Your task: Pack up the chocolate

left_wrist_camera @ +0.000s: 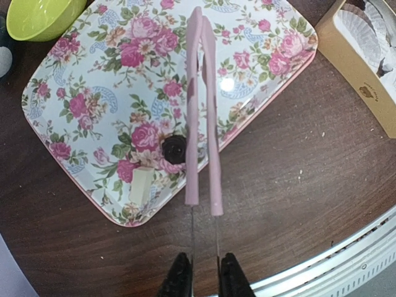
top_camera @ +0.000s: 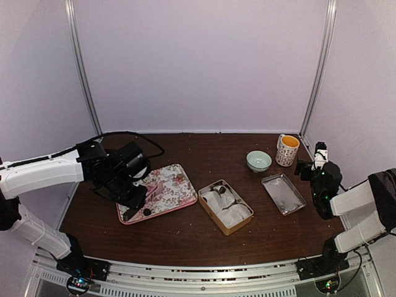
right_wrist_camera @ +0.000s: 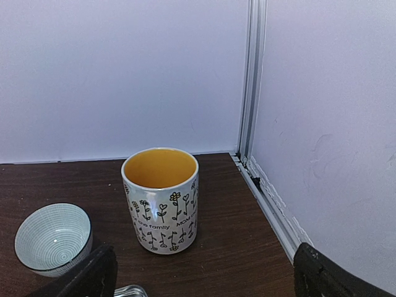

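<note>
Left wrist view only: a lime bowl [left_wrist_camera: 37,15] is seen beyond the floral tray [left_wrist_camera: 80,80]. It is not made out overhead, where the arm covers that spot.

Overhead, and in part at the bottom of the right wrist view: a steel tray [top_camera: 283,193].

Right wrist view: a mug [right_wrist_camera: 162,201] and a ribbed bowl [right_wrist_camera: 52,238] are seen ahead of the right pincer [right_wrist_camera: 204,281]. Its fingers are spread wide and nothing is held.

The left pincer [left_wrist_camera: 204,278] is closed narrowly on the pink tongs [left_wrist_camera: 201,111], whose arms are nearly together.

A dark chocolate lump [left_wrist_camera: 174,148] is noted on the tray ahead of the left pincer. It is just beside the tongs' left arm, not between the arms. A pale lump [left_wrist_camera: 141,184] lies nearer and further left. The cardboard box [left_wrist_camera: 362,74] is ahead to the right.
</note>
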You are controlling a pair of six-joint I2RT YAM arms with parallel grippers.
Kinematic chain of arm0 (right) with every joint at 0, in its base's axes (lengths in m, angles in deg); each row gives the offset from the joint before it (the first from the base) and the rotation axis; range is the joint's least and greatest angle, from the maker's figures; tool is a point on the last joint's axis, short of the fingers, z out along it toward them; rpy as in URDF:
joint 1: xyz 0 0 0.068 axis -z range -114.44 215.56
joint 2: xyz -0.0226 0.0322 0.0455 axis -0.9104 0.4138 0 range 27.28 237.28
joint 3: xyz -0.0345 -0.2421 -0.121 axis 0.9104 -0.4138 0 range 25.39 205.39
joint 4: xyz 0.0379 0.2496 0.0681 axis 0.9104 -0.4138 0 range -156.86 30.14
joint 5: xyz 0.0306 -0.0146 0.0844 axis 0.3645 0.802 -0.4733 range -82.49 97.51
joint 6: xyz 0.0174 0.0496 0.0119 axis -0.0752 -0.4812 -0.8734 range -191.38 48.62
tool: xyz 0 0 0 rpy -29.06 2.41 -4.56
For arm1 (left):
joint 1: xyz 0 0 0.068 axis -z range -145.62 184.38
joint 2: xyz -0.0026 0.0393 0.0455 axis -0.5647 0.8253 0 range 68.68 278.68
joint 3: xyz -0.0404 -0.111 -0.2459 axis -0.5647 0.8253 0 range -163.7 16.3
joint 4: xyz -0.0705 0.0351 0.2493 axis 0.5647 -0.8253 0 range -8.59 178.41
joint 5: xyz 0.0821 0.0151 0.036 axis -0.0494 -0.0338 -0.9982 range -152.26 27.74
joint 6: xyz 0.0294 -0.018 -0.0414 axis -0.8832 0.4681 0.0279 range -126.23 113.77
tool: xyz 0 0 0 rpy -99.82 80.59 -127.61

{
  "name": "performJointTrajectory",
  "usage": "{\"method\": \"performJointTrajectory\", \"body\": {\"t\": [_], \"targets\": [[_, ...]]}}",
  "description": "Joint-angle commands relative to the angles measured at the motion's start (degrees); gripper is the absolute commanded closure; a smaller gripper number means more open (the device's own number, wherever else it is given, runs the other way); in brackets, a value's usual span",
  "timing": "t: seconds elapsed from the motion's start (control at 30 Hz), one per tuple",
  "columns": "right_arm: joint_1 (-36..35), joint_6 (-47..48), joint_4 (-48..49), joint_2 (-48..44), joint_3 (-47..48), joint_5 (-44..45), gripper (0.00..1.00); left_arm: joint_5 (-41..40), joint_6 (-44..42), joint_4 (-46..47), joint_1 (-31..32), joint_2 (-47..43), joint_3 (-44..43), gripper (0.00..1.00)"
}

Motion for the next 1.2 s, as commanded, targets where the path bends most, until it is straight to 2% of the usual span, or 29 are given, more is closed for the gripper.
{"method": "performJointTrajectory", "body": {"t": [0.0,0.23,0.37,0.53,0.67,0.93,1.17], "targets": [[0.5,-0.1,0.1,-0.2,0.8,-0.3,0.0,-1.2,0.2,2.1,-0.3,-1.1,-1.6,0.85],[0.5,-0.1,0.1,-0.2,0.8,-0.3,0.0,-1.1,2.1,13.1,-0.3,-2.6,3.7,0.84],[0.5,-0.1,0.1,-0.2,0.9,-0.3,0.0,-5.3,4.9,18.5,-0.3,-0.2,6.9,0.84],[0.5,-0.2,0.1,-0.2,0.8,-0.3,0.0,-15.8,7.1,24.9,-0.3,4.5,8.1,0.84],[0.5,-0.2,0.1,-0.2,0.8,-0.3,0.0,-17.2,6.7,30.9,-0.3,11.3,6.4,0.84],[0.5,-0.2,0.2,-0.2,0.9,-0.3,0.0,-15.3,7.1,30.7,-0.3,26.0,-1.2,0.85],[0.5,-0.2,0.2,-0.2,0.9,-0.3,0.0,-12.7,9.8,26.6,-1.1,29.5,-2.3,0.79]]}}
